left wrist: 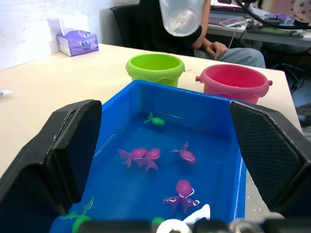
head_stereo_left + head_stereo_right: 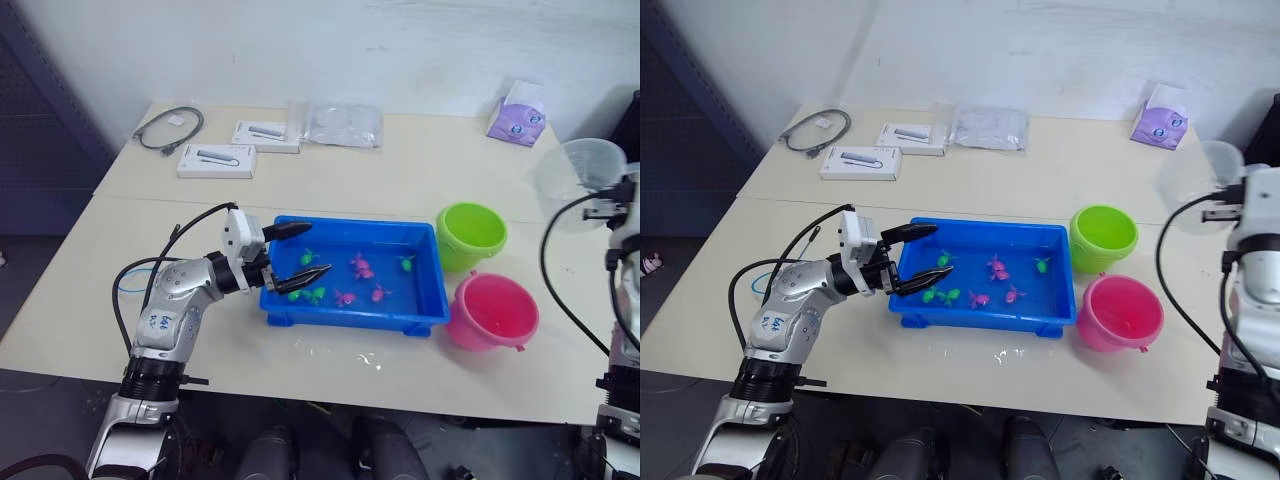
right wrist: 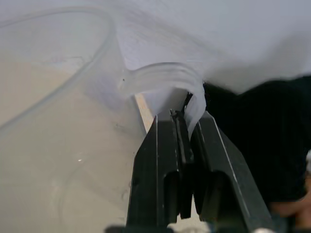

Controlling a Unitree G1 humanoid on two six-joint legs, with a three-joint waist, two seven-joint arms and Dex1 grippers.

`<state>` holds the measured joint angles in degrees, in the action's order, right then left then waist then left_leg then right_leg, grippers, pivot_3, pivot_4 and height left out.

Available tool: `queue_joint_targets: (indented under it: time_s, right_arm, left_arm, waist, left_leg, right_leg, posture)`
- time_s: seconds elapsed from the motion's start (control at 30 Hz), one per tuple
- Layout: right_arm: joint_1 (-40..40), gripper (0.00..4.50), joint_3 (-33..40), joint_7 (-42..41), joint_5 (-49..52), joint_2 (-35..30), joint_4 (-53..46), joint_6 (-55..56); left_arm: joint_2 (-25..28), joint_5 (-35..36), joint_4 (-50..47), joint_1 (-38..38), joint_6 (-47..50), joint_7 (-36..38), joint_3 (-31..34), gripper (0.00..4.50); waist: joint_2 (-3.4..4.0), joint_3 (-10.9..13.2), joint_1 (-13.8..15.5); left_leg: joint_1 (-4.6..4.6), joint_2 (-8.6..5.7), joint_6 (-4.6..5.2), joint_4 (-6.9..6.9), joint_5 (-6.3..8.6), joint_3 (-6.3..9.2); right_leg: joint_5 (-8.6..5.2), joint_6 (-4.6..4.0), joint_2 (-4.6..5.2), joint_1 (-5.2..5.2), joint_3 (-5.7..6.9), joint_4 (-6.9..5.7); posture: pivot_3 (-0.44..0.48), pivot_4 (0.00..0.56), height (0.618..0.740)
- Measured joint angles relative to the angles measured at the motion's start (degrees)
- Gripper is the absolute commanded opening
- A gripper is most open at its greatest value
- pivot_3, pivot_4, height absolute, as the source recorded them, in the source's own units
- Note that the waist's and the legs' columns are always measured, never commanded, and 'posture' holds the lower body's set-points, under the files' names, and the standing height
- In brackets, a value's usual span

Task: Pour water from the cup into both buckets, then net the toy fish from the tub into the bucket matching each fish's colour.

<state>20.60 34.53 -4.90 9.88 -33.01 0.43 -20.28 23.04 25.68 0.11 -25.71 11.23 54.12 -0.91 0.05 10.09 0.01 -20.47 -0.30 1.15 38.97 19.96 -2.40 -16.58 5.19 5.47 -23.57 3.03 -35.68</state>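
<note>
The right gripper [image 3: 187, 126], fingers pinched on the handle of the clear, see-through plastic cup [image 2: 578, 178], holds it aloft at three o'clock of the table, beyond the lime green round plastic bucket [image 2: 471, 235] and bright pink round plastic bucket [image 2: 492, 311]. The left gripper [image 2: 296, 251], fingers spread wide, hovers at the nine o'clock end of the shallow bright blue plastic tub [image 2: 420, 309], where tiny green and pink toy fish [image 2: 362, 266] float. Pouring seems nearly finished; next likely comes setting the cup down and finding the net.

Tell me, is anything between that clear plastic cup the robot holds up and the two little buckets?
Nothing visible. The clear plastic cup, pinched in the right gripper, hangs above the table with open air between it and the lime green bucket and pink bucket.
</note>
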Motion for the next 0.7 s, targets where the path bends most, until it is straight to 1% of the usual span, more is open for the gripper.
queue_joint_targets:
  time_s: [0.1,0.2,0.3,0.4,0.5,0.6,0.63,0.67,0.7]
  right_arm:
    - [-2.14,0.07,8.19,0.24,10.67,4.79,-0.72,-9.21]
    - [-4.65,0.07,10.94,1.10,15.39,8.38,0.27,-13.14]
    - [-7.01,0.07,10.60,0.63,16.15,10.07,2.33,-12.92]
    - [-9.01,0.07,8.56,-0.04,14.92,11.51,5.04,-7.99]
    - [-9.76,0.07,7.33,-0.27,14.59,13.37,7.51,-3.19]
    - [-10.39,0.07,6.16,-0.69,14.58,13.52,8.49,-0.17]
    - [-10.78,0.79,5.98,-0.79,14.60,13.52,8.66,0.42]
    - [-11.52,1.11,5.65,-0.87,14.59,13.54,8.67,0.69]
    - [-12.67,1.56,5.35,-0.99,14.62,13.66,8.60,1.06]
  left_arm:
    - [0.77,1.95,-2.01,-0.03,1.53,2.11,0.01,4.50]
    - [2.51,3.38,-4.38,0.12,4.10,4.61,-0.45,4.50]
    - [4.49,4.44,-7.20,1.86,6.23,7.16,-0.90,4.50]
    - [5.61,4.57,-8.71,3.83,7.59,9.18,-1.72,4.50]
    - [5.94,4.57,-9.10,3.91,8.12,9.58,-1.96,4.50]
    - [5.94,4.57,-9.71,3.91,8.52,9.40,-1.96,4.50]
    - [5.96,4.55,-10.03,3.93,8.65,9.30,-1.97,4.50]
    - [6.12,4.44,-10.45,4.03,8.55,9.32,-2.03,4.50]
    - [6.41,4.30,-10.56,4.20,8.42,9.31,-2.08,4.50]
  waist:
    - [0.00,0.00,-0.09]
    - [0.03,-0.01,-0.33]
    - [0.11,-0.03,-0.78]
    - [0.11,-0.03,-0.98]
    - [0.11,-0.03,-1.30]
    - [0.11,-0.03,-1.49]
    - [0.11,-0.03,-1.49]
    - [0.11,-0.03,-1.47]
    - [0.11,-0.03,-1.42]
  left_leg:
    - [-0.01,0.00,0.03,-0.01,0.02,0.00]
    - [0.02,0.00,0.05,-0.04,0.03,-0.03]
    - [0.10,0.00,0.07,-0.10,0.04,-0.10]
    - [0.11,-0.01,0.08,-0.10,0.04,-0.10]
    - [0.12,-0.01,0.09,-0.10,0.04,-0.10]
    - [0.11,-0.01,0.09,-0.11,0.04,-0.09]
    - [0.12,-0.01,0.09,-0.11,0.04,-0.09]
    - [0.12,-0.01,0.09,-0.13,0.04,-0.09]
    - [0.12,-0.01,0.09,-0.16,0.04,-0.08]
  right_leg:
    - [0.00,0.00,0.02,0.00,-0.02,-0.06]
    - [0.00,0.00,0.02,-0.02,-0.07,-0.06]
    - [-0.01,-0.02,0.01,-0.02,-0.16,0.03]
    - [-0.01,-0.02,0.02,-0.02,-0.18,0.03]
    - [-0.01,-0.02,0.02,-0.02,-0.19,0.02]
    - [-0.01,-0.02,0.03,-0.01,-0.19,0.04]
    - [-0.01,-0.02,0.04,-0.02,-0.19,0.04]
    - [-0.01,-0.02,0.04,-0.02,-0.19,0.05]
    - [-0.01,-0.03,0.05,-0.02,-0.19,0.06]
  posture:
    - [0.000,0.150,0.739]
    - [0.000,0.150,0.739]
    - [0.000,0.150,0.739]
    - [0.000,0.150,0.739]
    - [0.000,0.150,0.739]
    - [0.000,0.150,0.739]
    - [0.000,0.150,0.739]
    - [0.000,0.150,0.739]
    - [0.000,0.150,0.739]
